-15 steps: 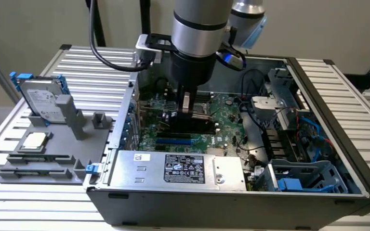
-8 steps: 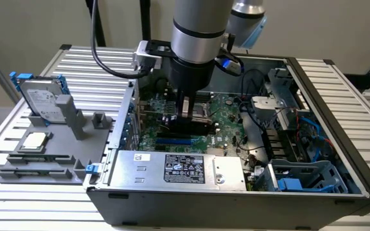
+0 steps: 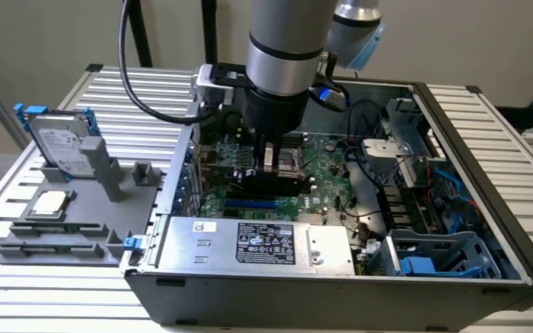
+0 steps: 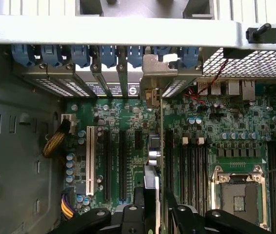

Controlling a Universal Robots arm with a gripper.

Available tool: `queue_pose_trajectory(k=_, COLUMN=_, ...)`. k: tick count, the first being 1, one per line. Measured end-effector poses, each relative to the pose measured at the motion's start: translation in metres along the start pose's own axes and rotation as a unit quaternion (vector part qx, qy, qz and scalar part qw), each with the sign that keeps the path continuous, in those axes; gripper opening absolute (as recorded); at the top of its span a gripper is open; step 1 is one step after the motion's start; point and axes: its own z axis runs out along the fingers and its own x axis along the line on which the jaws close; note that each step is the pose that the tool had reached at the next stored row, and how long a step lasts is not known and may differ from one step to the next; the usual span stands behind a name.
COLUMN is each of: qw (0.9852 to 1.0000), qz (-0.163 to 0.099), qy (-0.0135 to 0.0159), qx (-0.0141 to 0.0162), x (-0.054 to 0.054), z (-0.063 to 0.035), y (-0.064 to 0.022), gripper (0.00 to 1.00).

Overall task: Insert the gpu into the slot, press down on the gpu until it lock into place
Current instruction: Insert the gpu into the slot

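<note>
Gripper (image 4: 156, 217) right before us, clamped on the gpu (image 4: 160, 141), edge-on over the motherboard (image 4: 206, 122).
We fear any tilt here: pressed askew, the card could miss its slot and bind instead of locking.

Silver arm (image 3: 285, 41), blue cap (image 3: 370, 43), blk cables (image 3: 132, 69), blk jaws.

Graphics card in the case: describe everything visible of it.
The graphics card is thin and black with a silver metal end bracket, standing upright on edge at the long slots of the green board; whether it is seated is unclear. The gripper grips its upper edge. The bracket meets the rear openings of the case.
</note>
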Motion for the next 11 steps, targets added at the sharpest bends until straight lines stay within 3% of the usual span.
queue_pose_trajectory(k=11, qw=1.0, qz=0.001, qy=-0.0002, qx=0.0001, x=0.0001, z=0.0018, y=0.0012, gripper=0.26)
